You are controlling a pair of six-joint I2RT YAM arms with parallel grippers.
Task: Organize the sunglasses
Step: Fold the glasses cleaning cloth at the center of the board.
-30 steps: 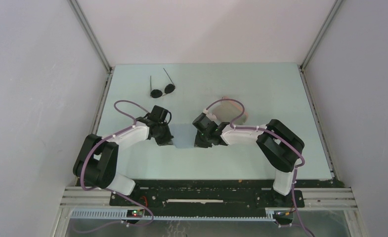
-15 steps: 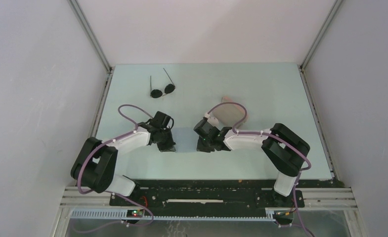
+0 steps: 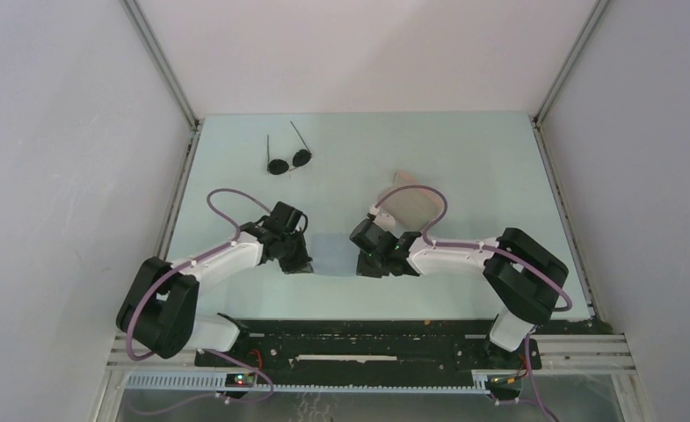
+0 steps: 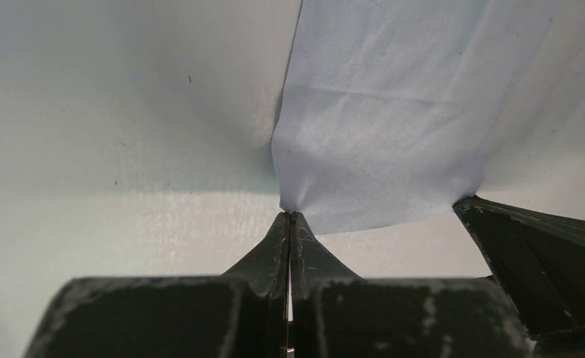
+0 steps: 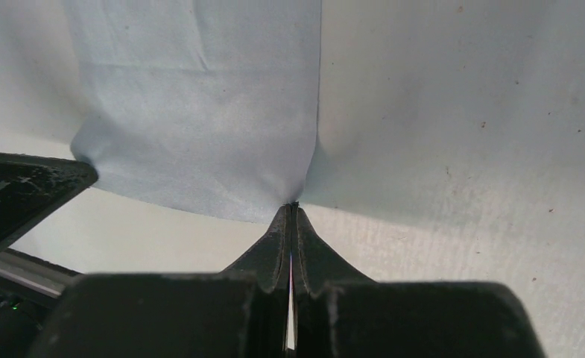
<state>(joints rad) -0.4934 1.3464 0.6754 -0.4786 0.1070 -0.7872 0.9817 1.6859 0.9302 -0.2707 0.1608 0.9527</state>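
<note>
Jaws on both arms are pinching fully shut on fabric. The left gripper (image 4: 290, 218) is clamping the near left corner of the light blue cloth (image 4: 382, 112), and the right gripper (image 5: 293, 206) is clamping the near right corner. From each pinch point the cloth is fanning out toward the far side, its near edge running between the two. Each wrist view is catching the other arm's dark finger at its edge, so the pair are working close together near the front middle of the table (image 3: 473, 158). Cannot tell whether the cloth is lifting off the surface.

Further out, the pink case (image 3: 409, 204) is lying just beyond the right wrist, partly behind its cable. At the far left the sunglasses (image 3: 288, 160) are sitting with arms unfolded, well apart from cloth and grippers, with nothing touching them.

Judgement: the cloth is being positioned ahead of any work on the sunglasses. Risks:
- Only the very corner tips are held, so pulling the arms apart too hard could slip a corner free.
- Uneven pulling could skew or bunch the cloth.
- The right arm is passing close enough to the case to nudge it.
</note>
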